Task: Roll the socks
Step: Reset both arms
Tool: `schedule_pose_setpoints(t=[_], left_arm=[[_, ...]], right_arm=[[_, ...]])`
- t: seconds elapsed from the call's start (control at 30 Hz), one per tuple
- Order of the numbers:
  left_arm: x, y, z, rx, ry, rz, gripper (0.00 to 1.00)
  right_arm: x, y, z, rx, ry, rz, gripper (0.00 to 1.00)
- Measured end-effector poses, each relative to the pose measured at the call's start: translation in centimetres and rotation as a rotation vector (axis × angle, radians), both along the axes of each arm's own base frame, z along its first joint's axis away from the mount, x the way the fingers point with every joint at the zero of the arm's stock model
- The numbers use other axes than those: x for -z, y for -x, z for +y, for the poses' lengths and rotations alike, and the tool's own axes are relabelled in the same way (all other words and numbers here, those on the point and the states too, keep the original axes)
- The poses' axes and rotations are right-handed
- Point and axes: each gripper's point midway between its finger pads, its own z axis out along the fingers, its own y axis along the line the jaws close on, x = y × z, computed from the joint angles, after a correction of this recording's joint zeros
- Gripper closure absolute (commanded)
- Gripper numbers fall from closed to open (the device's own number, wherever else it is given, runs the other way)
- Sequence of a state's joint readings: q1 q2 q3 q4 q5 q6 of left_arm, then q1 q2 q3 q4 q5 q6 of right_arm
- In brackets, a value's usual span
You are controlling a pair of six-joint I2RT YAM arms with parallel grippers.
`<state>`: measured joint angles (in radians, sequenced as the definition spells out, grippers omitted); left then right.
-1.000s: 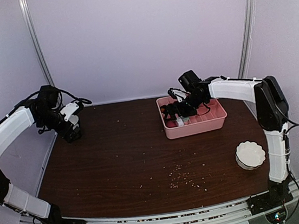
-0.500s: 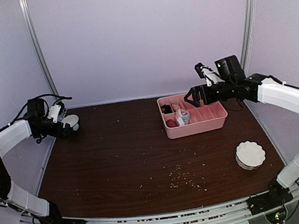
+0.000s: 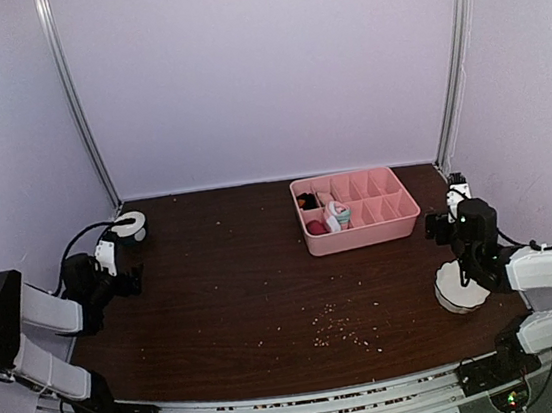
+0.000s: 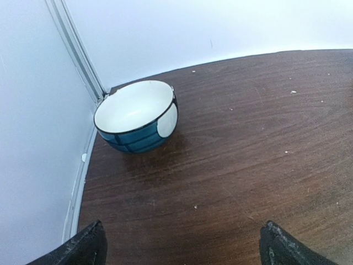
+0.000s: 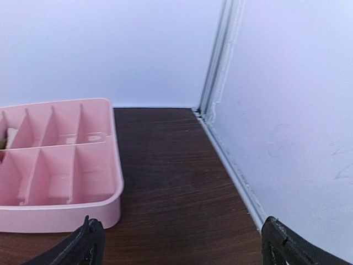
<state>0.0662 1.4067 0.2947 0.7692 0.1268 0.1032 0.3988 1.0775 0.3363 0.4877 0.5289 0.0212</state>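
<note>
The left gripper [image 4: 185, 249] and right gripper [image 5: 185, 245] show whole in the top view, spread wide and holding nothing. The socks [image 3: 326, 215] sit bundled in the left compartments of the pink tray [image 3: 399, 224], too small to tell apart. Crumbs [image 3: 336, 326] dot the dark wooden table [image 3: 225, 283], which pale walls enclose.

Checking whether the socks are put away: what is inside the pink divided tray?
Bundled socks sit in the left compartments of the pink tray; pink, mint and maroon fabric shows. Whatever lies beneath them is covered.
</note>
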Motion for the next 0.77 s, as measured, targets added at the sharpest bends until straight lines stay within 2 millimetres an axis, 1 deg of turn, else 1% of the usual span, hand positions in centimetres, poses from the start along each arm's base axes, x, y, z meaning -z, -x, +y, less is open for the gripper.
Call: schedule_pose_setpoints(t=[0.03, 0.1, 0.2, 0.3, 0.4, 0.47, 0.6, 0.77], left_arm=[[0.2, 0.3, 0.0, -0.004, 0.003, -0.004, 0.02], [-0.3, -0.2, 0.4, -0.027, 0.008, -0.026, 0.02], [-2.6, -1.2, 1.1, -0.064, 0.011, -0.103, 0.02], [-3.7, -1.6, 1.3, -0.081, 0.014, -0.145, 0.02], [-4.1, -1.7, 1.5, -0.093, 0.015, -0.159, 0.02], [-4.1, -1.7, 1.6, -0.096, 0.016, -0.161, 0.02], [-4.2, -1.7, 1.6, -0.098, 0.016, -0.163, 0.02], [-4.2, -1.7, 1.7, -0.101, 0.017, -0.162, 0.02]], right_arm=[[0.3, -0.1, -0.9, 0.034, 0.015, -0.011, 0.00], [0.5, -0.5, -2.5, 0.089, 0.022, -0.037, 0.01], [0.5, -1.2, -4.4, 0.140, 0.011, -0.083, 0.01], [1.0, -1.7, -6.1, 0.152, -0.027, -0.118, 0.00], [1.9, -2.1, -7.2, 0.138, -0.052, -0.120, 0.00], [1.9, -2.5, -6.8, 0.090, -0.065, -0.122, 0.00], [1.2, -3.0, -5.5, 0.005, -0.084, -0.151, 0.00], [0.8, -3.2, -4.9, -0.030, -0.090, -0.168, 0.00]])
